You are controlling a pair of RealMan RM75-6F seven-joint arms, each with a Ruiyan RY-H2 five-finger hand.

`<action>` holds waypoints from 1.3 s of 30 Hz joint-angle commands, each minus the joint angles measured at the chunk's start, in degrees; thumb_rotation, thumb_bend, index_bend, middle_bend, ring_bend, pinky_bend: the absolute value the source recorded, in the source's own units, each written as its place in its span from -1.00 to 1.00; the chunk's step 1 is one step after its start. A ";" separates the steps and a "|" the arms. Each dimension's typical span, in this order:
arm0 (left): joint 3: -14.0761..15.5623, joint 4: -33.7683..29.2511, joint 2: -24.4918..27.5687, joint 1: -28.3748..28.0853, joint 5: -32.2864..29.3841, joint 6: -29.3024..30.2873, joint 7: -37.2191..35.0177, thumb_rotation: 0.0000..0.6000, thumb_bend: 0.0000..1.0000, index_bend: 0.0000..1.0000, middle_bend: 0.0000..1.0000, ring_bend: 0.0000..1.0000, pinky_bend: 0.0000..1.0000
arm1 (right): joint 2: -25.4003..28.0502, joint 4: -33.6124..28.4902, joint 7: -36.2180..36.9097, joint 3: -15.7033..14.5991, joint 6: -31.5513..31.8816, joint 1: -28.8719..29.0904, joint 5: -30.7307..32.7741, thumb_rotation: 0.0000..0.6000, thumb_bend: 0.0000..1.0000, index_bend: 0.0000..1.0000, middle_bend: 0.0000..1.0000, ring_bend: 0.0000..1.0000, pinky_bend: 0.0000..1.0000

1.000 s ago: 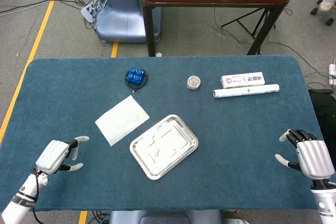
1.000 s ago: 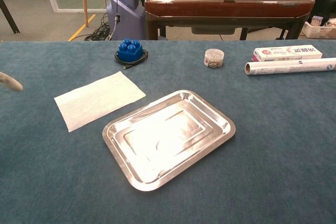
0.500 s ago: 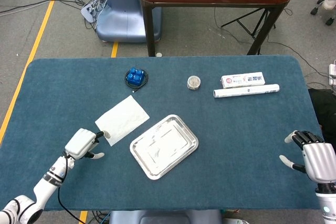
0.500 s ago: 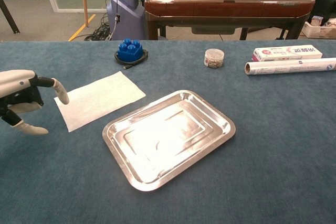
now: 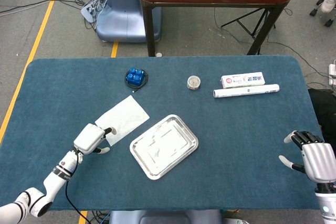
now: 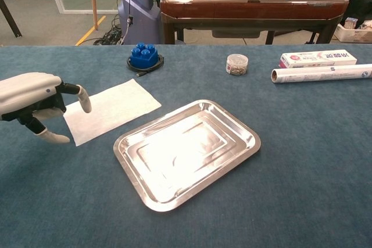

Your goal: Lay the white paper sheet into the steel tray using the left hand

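Note:
The white paper sheet (image 5: 125, 118) (image 6: 114, 108) lies flat on the blue table, left of the steel tray (image 5: 164, 146) (image 6: 187, 150), which holds nothing. My left hand (image 5: 90, 138) (image 6: 36, 103) hovers at the sheet's near left corner with fingers spread and nothing in them; a fingertip (image 6: 85, 104) reaches over the paper's edge. Whether it touches the paper I cannot tell. My right hand (image 5: 312, 158) sits far off at the table's right front, fingers apart, holding nothing; the chest view does not show it.
A blue block with a black cable coiled around it stands behind the sheet. A small round jar (image 5: 193, 82) (image 6: 236, 64), a white box (image 5: 242, 80) (image 6: 317, 58) and a foil roll (image 5: 245, 92) (image 6: 321, 74) lie at the back right.
My left hand has moved forward and rightward from the table's near left to the sheet's corner. The right hand has stayed almost where it was. Paper and tray are unmoved.

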 commanded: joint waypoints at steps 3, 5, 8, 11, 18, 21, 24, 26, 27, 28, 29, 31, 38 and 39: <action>-0.07 0.91 -0.98 -0.70 -2.12 -1.97 2.58 1.00 -0.68 -0.17 1.00 1.00 1.00 | -0.06 0.05 -0.02 0.01 -0.16 0.03 0.04 1.00 -0.81 -0.06 -0.15 -0.32 -0.06; -0.15 1.05 -1.15 -0.97 -2.85 -2.68 3.27 1.00 -0.61 -0.17 1.00 1.00 1.00 | -0.04 0.01 -0.05 -0.02 -0.22 0.03 0.03 1.00 -0.81 -0.06 -0.15 -0.32 -0.06; 0.03 1.39 -1.18 -1.25 -3.19 -3.06 4.38 1.00 -0.53 -0.17 1.00 1.00 1.00 | 0.00 -0.03 0.00 0.03 -0.16 0.01 0.01 1.00 -0.81 -0.06 -0.15 -0.31 -0.06; 0.39 1.85 -1.03 -1.35 -3.20 -2.93 5.80 1.00 -0.50 -0.17 1.00 1.00 1.00 | 0.08 -0.08 0.07 0.08 -0.06 -0.05 0.04 1.00 -0.81 -0.06 -0.15 -0.31 -0.06; 1.03 1.92 0.01 -1.34 -3.68 -2.88 8.94 1.00 -0.48 -0.17 1.00 1.00 1.00 | 0.01 -0.11 -0.14 0.04 -0.28 -0.02 0.05 1.00 -0.81 -0.06 -0.15 -0.31 -0.06; 1.56 1.58 0.68 -1.46 -3.44 -2.99 10.54 1.00 -0.44 -0.17 1.00 1.00 1.00 | -0.09 -0.05 -0.29 0.00 -0.52 0.04 0.11 1.00 -0.81 -0.06 -0.15 -0.31 -0.06; 1.72 1.47 0.90 -1.43 -3.65 -2.93 11.64 1.00 -0.44 -0.17 1.00 1.00 1.00 | -0.15 -0.05 -0.43 -0.01 -0.62 0.07 0.12 1.00 -0.81 -0.06 -0.15 -0.31 -0.06; 1.88 1.76 0.91 -1.44 -3.65 -2.85 11.97 1.00 -0.44 -0.17 1.00 1.00 1.00 | -0.16 -0.03 -0.46 0.00 -0.65 0.07 0.14 1.00 -0.81 -0.06 -0.15 -0.31 -0.06; 2.00 1.96 0.87 -1.44 -3.63 -2.83 12.02 1.00 -0.44 -0.17 1.00 1.00 1.00 | -0.16 -0.03 -0.46 0.00 -0.65 0.07 0.15 1.00 -0.81 -0.06 -0.15 -0.31 -0.06; 2.11 2.15 0.82 -1.41 -3.62 -2.81 12.00 1.00 -0.44 -0.17 1.00 1.00 1.00 | -0.15 -0.03 -0.45 0.01 -0.63 0.06 0.15 1.00 -0.81 -0.06 -0.15 -0.31 -0.06; 2.21 2.38 0.76 -1.39 -3.59 -2.73 12.00 1.00 -0.44 -0.17 1.00 1.00 1.00 | -0.14 -0.02 -0.44 0.02 -0.63 0.05 0.16 1.00 -0.81 -0.06 -0.15 -0.31 -0.06; 2.41 2.90 0.52 -1.37 -3.50 -2.53 11.67 1.00 -0.44 -0.18 1.00 1.00 1.00 | -0.12 -0.01 -0.39 0.06 -0.62 0.05 0.21 1.00 -0.81 -0.06 -0.15 -0.32 -0.06; 2.55 4.75 -0.62 -1.53 -3.41 -1.89 10.51 1.00 -0.53 -0.21 1.00 1.00 1.00 | -0.10 0.00 -0.35 0.08 -0.66 0.06 0.20 1.00 -0.81 -0.06 -0.15 -0.31 -0.06; 2.50 5.08 -0.86 -1.54 -3.48 -1.76 10.29 1.00 -0.55 -0.21 1.00 1.00 1.00 | -0.09 0.00 -0.36 0.08 -0.67 0.07 0.21 1.00 -0.81 -0.06 -0.15 -0.31 -0.06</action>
